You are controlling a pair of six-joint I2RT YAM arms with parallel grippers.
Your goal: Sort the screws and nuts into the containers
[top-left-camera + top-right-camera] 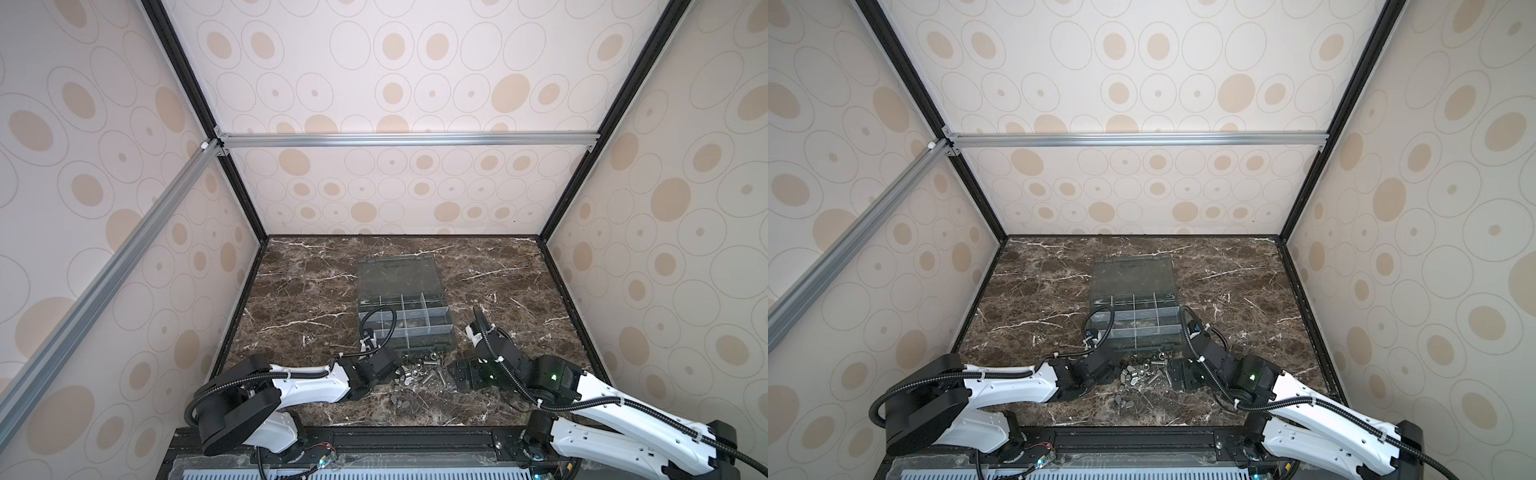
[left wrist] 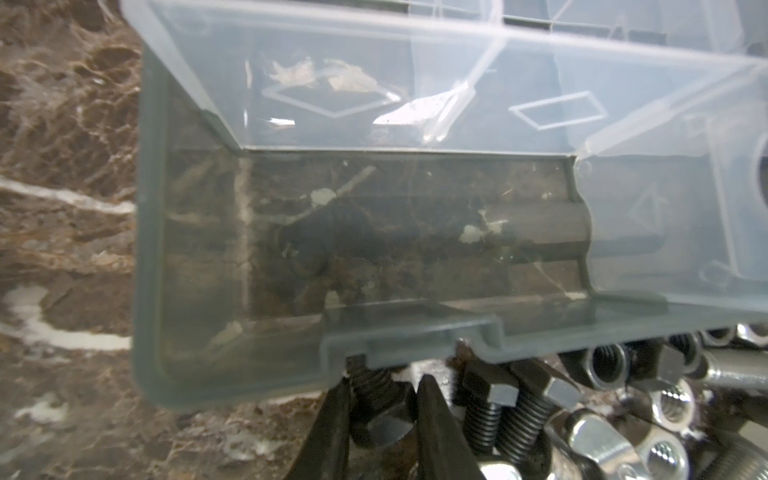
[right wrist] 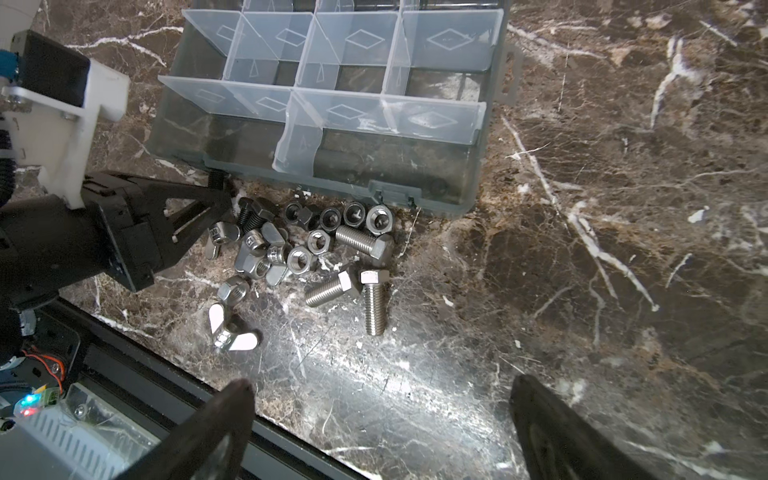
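Left claw [image 2: 380, 397] around black screw [image 2: 369, 383]

Three silver screws [image 3: 374, 303], one box [image 3: 473, 183]

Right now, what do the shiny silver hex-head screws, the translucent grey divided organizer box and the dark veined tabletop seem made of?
Silver hex-head screws: probably steel, bright plated or stainless; sharp glints on threads.
Organizer box: moulded plastic, translucent grey; tabletop shows through it.
Tabletop: brown marble or marble-look, glossy; white veins, light glare.
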